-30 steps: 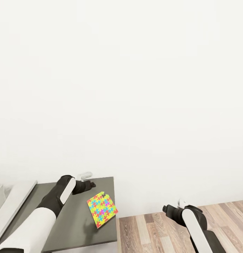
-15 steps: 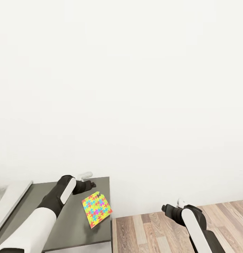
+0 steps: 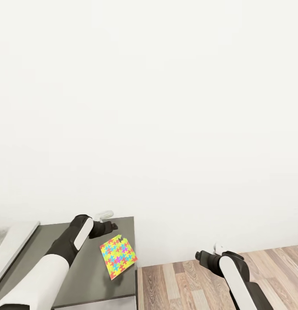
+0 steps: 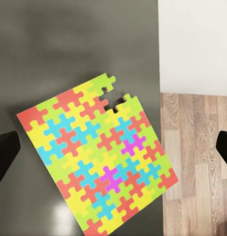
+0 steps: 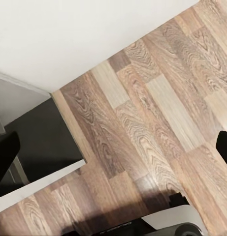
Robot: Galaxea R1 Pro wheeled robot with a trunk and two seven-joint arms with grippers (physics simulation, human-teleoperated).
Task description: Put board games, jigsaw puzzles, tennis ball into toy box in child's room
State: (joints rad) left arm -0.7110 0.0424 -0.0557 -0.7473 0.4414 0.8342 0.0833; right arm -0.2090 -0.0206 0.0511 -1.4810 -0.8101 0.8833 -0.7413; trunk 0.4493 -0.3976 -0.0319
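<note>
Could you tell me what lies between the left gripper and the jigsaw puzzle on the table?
Nothing: in the left wrist view the open left gripper hangs over the jigsaw puzzle, with bare table around it.

Bare table [image 3: 86,275] around jigsaw puzzle [image 3: 118,256], apparently unobstructed

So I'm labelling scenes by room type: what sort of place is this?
Probably a room in a home, maybe a child's: a bright jigsaw puzzle lies near the edge of a dark grey table, with wood-plank floor and a plain white wall.
</note>
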